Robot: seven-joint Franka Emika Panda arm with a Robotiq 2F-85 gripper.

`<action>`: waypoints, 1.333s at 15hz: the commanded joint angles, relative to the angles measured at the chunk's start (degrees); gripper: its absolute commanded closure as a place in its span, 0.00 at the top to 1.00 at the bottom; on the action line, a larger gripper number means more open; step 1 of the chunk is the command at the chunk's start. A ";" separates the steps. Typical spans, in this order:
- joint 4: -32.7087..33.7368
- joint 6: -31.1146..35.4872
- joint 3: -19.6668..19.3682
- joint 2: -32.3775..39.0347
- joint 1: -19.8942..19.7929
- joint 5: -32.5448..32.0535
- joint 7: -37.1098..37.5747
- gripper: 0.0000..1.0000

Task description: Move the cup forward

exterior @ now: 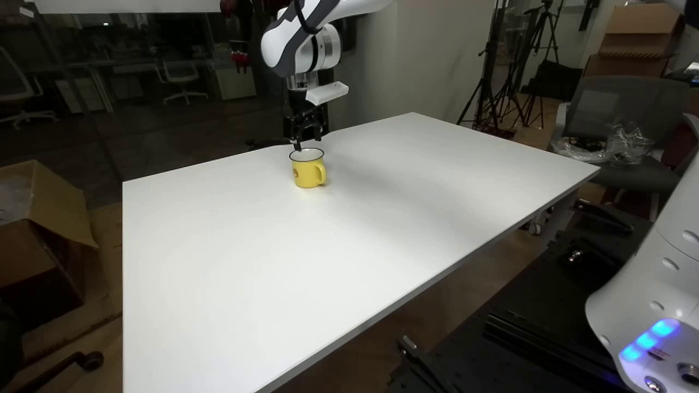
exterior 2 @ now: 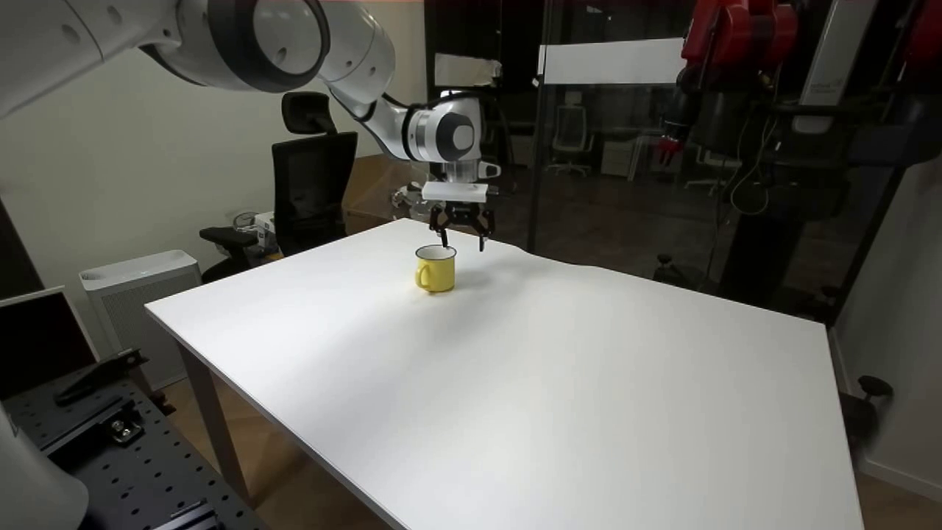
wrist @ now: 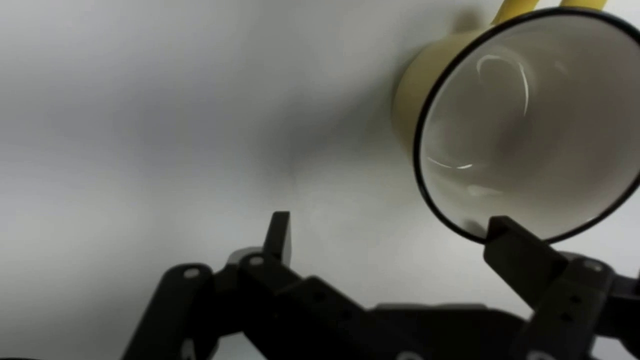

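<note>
A small yellow cup (exterior: pixel 307 173) with a dark rim and white inside stands upright on the white table (exterior: pixel 229 262). It also shows in another exterior view (exterior 2: pixel 439 275), near the table's far edge, and fills the upper right of the wrist view (wrist: pixel 530 125), partly cut off. My gripper (exterior 2: pixel 464 245) is open and empty, pointing down just above rim height on the cup's far side. In the wrist view, the gripper's (wrist: pixel 390 220) right finger overlaps the rim, and the left finger is over bare table. I cannot tell whether the right finger touches the rim.
In an exterior view, a black office chair (exterior 2: pixel 313 184) stands behind the table and an air purifier (exterior 2: pixel 143 309) at its side. A cardboard box (exterior: pixel 43 218) lies on the floor beside the table. A red-handed robot (exterior 2: pixel 736 44) stands beyond a glass wall.
</note>
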 commanded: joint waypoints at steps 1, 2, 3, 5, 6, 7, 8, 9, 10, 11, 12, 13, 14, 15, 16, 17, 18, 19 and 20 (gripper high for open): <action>-1.61 0.80 -0.13 -1.37 0.63 0.20 1.82 1.00; -2.14 0.93 -0.16 -1.57 0.74 0.22 2.02 1.00; -2.93 1.53 -0.23 -1.90 0.84 0.21 2.30 1.00; -5.76 3.71 -0.15 -3.26 0.92 0.43 3.07 1.00; -7.97 5.33 -0.17 -4.39 1.04 0.48 3.62 1.00; -10.56 6.62 0.20 -5.75 1.03 0.70 3.61 1.00; -13.40 8.62 0.58 -7.29 1.15 0.60 2.87 1.00; -5.49 5.79 0.30 -2.36 0.67 0.35 1.40 1.00; -7.41 7.06 0.52 -3.33 0.77 0.36 1.40 1.00; -8.86 7.62 0.68 -4.11 0.88 0.36 1.41 1.00; -9.78 7.73 0.74 -4.69 0.97 0.36 1.41 1.00; -10.43 7.74 0.78 -5.11 0.98 0.36 1.41 1.00; -11.38 8.54 0.56 -5.63 1.28 -0.02 1.49 1.00; -12.74 9.04 0.76 -6.37 1.14 0.14 1.52 1.00; -14.77 10.52 0.70 -7.38 1.04 0.02 1.49 1.00; -16.04 11.66 0.63 -7.89 0.95 -0.05 1.50 1.00; -17.45 13.19 0.83 -8.25 0.56 0.11 1.12 1.00; -18.22 14.41 0.64 -8.20 0.47 0.11 1.47 1.00; -18.79 15.54 0.67 -8.04 0.28 0.19 1.44 0.75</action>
